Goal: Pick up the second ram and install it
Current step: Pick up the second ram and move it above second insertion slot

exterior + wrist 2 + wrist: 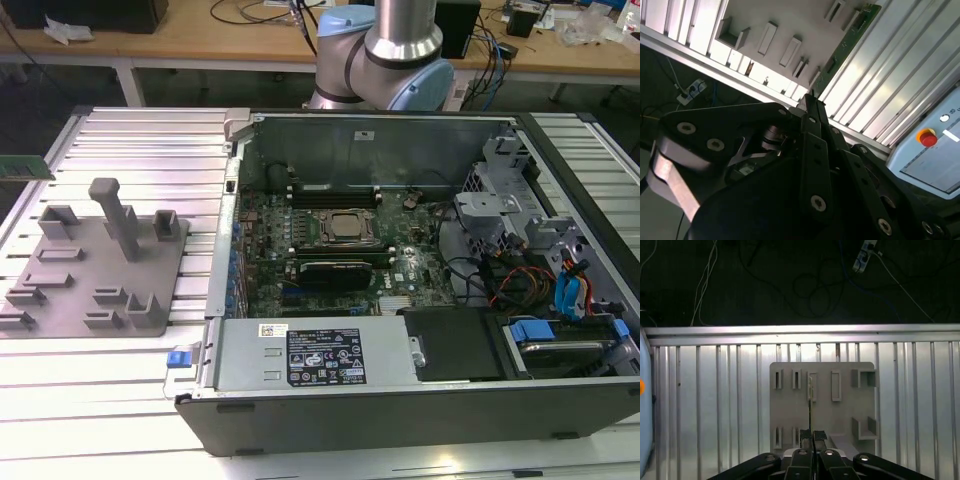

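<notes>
Second wrist view: the claw (810,102) is seen with its 2 dark fingers drawn together on 1 end of the second ram (845,47), which juts out past the tips. The ram is shown as a long, narrow, flat green board with small parts along its face. In the first wrist view the second ram (810,402) is seen edge-on, as a thin dark line running out from the claw (812,436) across the grey holder tray (840,415). Whether it touches the tray cannot be told.

In the exterior view a green end of the second ram (25,167) is seen at the exterior view's left edge, raised over the ribbed metal table (130,135) and near the tray (100,270).

The tray's surface is broken by several open slots and blocks, and 1 tall post (110,215) stands on it. An open computer case (400,140) lies just beside the tray on the exterior view's right, with a narrow strip of bare table between them. Its lid is off and the board with the processor socket (350,228) is exposed.

The table's edge is seen in the first wrist view as a bright rail (800,331), with a dark floor, cables and a power strip (862,255) beyond it. A pale blue panel with a red button (927,137) is seen near the claw in the second wrist view.
</notes>
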Robot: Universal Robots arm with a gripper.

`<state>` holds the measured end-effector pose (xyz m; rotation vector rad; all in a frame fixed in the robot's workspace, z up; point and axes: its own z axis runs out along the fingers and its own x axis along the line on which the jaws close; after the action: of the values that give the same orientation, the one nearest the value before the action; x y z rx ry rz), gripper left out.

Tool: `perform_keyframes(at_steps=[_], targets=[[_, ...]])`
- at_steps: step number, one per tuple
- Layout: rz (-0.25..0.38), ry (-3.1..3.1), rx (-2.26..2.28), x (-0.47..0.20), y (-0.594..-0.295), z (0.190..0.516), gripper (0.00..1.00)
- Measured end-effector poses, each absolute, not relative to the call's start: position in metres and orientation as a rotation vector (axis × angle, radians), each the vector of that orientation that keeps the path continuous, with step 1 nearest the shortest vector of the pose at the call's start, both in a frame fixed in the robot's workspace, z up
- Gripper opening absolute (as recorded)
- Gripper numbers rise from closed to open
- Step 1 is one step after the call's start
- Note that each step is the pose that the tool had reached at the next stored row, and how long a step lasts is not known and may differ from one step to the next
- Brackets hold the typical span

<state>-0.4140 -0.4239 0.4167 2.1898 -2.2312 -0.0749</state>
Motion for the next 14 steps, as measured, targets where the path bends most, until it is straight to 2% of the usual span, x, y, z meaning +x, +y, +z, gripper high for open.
perform_keyframes(at_steps=[14], targets=[[-0.076, -2.232, 2.190, -0.4140, -0.4237, 0.4247, 0.09]])
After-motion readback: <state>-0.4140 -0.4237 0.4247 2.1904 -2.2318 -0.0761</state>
